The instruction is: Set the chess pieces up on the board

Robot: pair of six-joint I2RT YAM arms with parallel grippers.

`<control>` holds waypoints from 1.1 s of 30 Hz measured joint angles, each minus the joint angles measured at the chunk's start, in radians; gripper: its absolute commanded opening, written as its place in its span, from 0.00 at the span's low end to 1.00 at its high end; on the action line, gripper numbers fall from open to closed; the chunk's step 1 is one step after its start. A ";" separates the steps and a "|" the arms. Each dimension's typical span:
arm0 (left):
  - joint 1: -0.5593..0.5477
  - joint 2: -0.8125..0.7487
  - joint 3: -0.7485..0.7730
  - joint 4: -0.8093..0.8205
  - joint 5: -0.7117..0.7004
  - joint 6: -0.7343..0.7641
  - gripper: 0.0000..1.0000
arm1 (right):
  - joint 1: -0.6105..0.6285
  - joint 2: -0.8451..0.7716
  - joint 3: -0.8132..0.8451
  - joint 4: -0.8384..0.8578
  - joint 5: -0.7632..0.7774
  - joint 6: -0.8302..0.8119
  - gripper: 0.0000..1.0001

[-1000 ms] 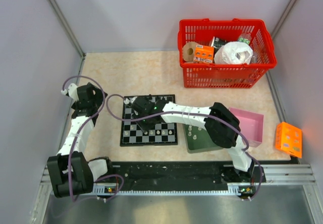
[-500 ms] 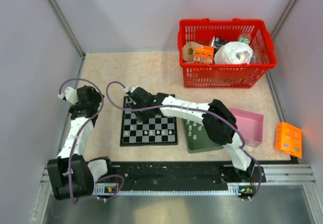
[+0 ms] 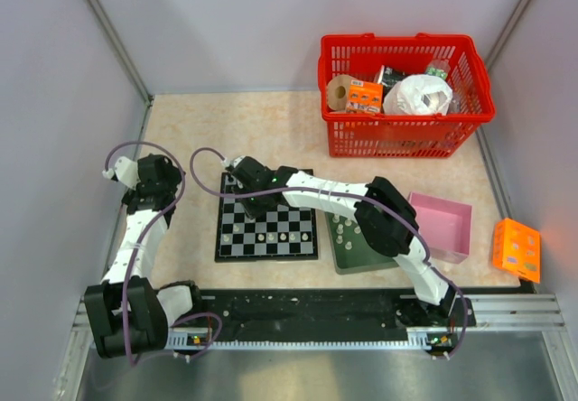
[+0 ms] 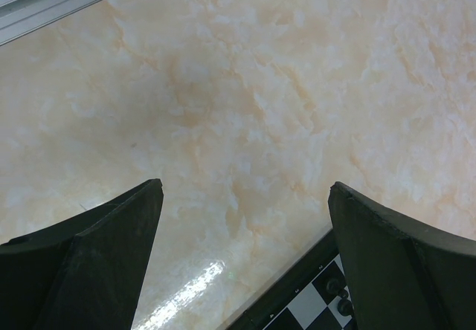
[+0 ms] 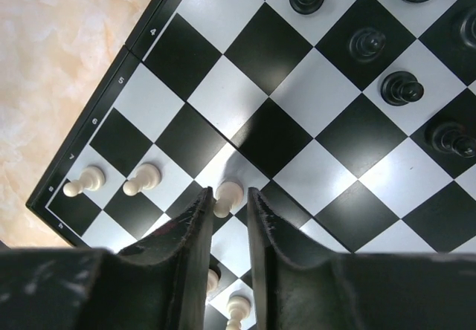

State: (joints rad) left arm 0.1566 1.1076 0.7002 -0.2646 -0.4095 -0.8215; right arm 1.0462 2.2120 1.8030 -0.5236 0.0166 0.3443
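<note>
Your right hand (image 5: 228, 200) hangs over the board (image 5: 269, 46) near its numbered edge. A white pawn (image 5: 229, 190) stands between its dark fingers, which are drawn in to a narrow gap but don't yet clasp its sides. Two more white pawns (image 5: 141, 180) stand just beside; glossy black pieces (image 5: 401, 88) fill farther squares. Your left hand (image 4: 245, 187) gapes wide, holding nothing, above the marbled beige worktop (image 4: 245, 85).

We see a smooth, glossy board (image 5: 271, 47), shiny plastic-looking chess pieces (image 5: 141, 181), and a polished, marble-patterned table (image 4: 260, 85).
</note>
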 measured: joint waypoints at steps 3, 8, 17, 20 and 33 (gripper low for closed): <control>0.000 0.000 0.000 0.000 0.000 0.000 0.98 | 0.000 0.000 0.000 0.000 -0.004 -0.001 0.21; 0.000 0.000 0.000 0.000 0.000 0.000 0.98 | 0.000 0.001 0.000 -0.001 -0.019 -0.002 0.22; 0.000 0.000 0.000 0.000 0.000 0.000 0.98 | 0.000 0.003 0.000 -0.001 -0.028 -0.002 0.23; 0.000 0.000 0.000 0.000 0.000 0.000 0.98 | 0.000 0.004 0.000 -0.002 -0.032 -0.002 0.23; 0.000 0.000 0.000 0.002 0.000 0.000 0.98 | 0.000 0.023 0.014 -0.012 -0.035 -0.003 0.05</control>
State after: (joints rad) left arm 0.1566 1.1076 0.6998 -0.2626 -0.4091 -0.8211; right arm 1.0458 2.2353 1.8172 -0.5354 -0.0189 0.3416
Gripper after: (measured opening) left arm 0.983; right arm 0.102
